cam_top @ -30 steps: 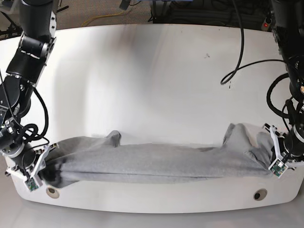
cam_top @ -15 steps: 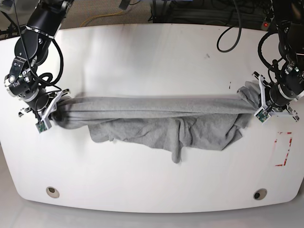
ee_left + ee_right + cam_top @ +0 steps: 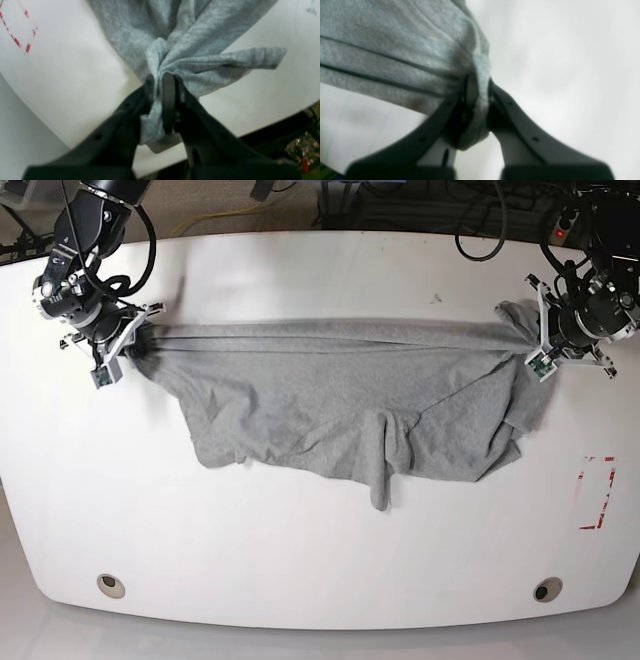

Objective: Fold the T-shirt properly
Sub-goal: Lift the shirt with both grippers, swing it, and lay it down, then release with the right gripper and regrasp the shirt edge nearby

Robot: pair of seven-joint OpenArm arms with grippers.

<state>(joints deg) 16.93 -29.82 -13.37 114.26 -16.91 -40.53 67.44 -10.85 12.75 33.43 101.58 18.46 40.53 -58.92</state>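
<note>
The heather-grey T-shirt [image 3: 340, 395] is stretched across the far half of the white table [image 3: 300, 550], its top edge taut between the two grippers and its lower part crumpled, with a sleeve hanging toward me. My left gripper [image 3: 532, 332], on the right in the base view, is shut on a bunched corner of the T-shirt [image 3: 190, 37], with cloth pinched between the black fingers [image 3: 168, 100]. My right gripper [image 3: 130, 345], on the left in the base view, is shut on the other corner of the T-shirt [image 3: 395, 50]. The black letters are out of view.
A red dashed rectangle [image 3: 597, 492] is marked on the table near its right edge, also in the left wrist view [image 3: 22, 37]. Two round holes [image 3: 111, 584] [image 3: 546, 589] sit near the front edge. Cables lie beyond the table's far edge.
Both grippers have carried the shirt from the table's front edge to its far part. The shirt has spread out from a narrow bunched band into a wider sheet.
</note>
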